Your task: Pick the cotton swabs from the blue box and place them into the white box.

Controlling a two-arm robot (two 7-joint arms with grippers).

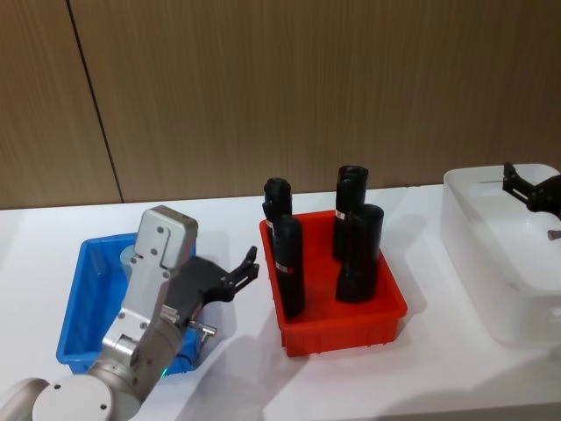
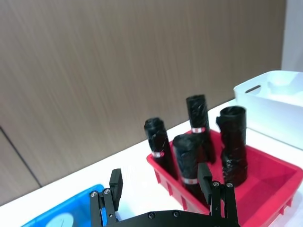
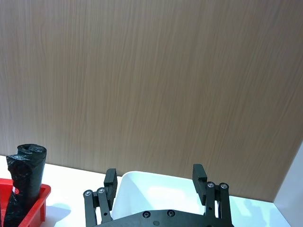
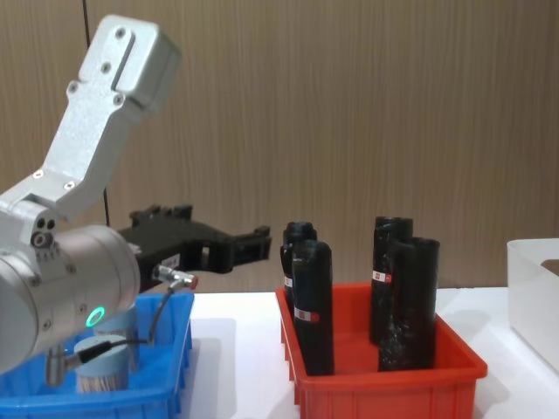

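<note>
Hovering slack-jawed and empty above the right-hand rim of the blue box [image 1: 77,303], my left pincer [image 1: 248,267] points toward the red bin [image 1: 351,320] rather than down at its target. The cotton swabs [image 1: 131,257], two clear jars with pale lids that I can see, stand in the far part of the blue box, below and behind my wrist. My right pincer [image 1: 523,186] hangs spread and empty over the white box [image 1: 491,289] at the other end of the tabletop [image 1: 421,377]. To do this well, I judge I should draw the left pincer back over one jar and tip it downward; the fingers should straddle the jar's sides below the lid, and I should close gently, since clear plastic may slip or squash. I should then lift straight up until the jar clears the flared rim. The tall black cylinders [image 1: 289,267] in the red bin stand between the two boxes, so the carry should pass high above them or round their near side, and I should let go low inside the white box, not drop from a height.
</note>
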